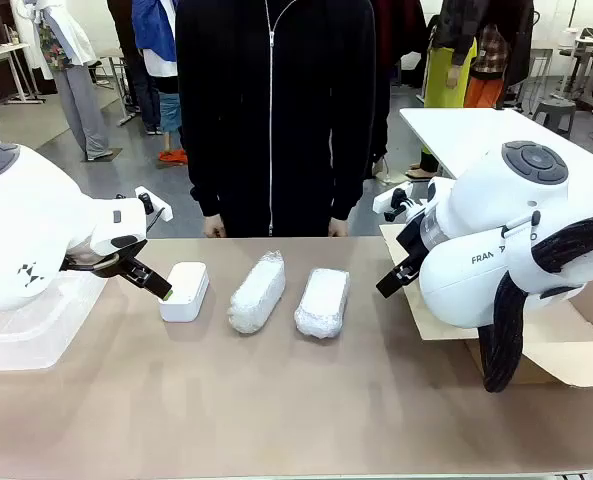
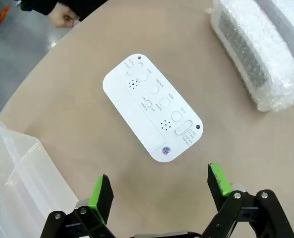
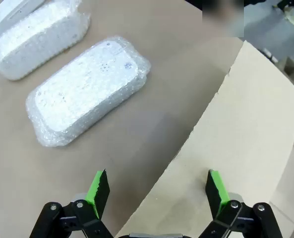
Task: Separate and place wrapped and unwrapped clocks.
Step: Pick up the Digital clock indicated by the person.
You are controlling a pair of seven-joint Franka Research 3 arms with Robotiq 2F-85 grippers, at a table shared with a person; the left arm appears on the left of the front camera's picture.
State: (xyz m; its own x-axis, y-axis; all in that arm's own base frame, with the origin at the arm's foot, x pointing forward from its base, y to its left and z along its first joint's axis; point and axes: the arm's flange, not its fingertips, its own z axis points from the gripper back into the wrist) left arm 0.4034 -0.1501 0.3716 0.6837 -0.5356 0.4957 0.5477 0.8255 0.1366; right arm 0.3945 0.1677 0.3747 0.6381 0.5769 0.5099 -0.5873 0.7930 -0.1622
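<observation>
Left wrist view, left hand (image 2: 159, 174) spread near clock (image 2: 152, 107)

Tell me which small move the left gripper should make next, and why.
Probably ease the left gripper forward and down over the unwrapped clock. Its jaws stand open, the clock lies flat and untouched on the table just ahead of the fingertips, and a clear plastic bin stands beside it.

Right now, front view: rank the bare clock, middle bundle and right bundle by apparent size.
1. Largest: middle bundle and right bundle. They look too alike to rank; the middle one seems only slightly longer.
2. Smallest: bare clock, at about the same depth on the table.
</observation>
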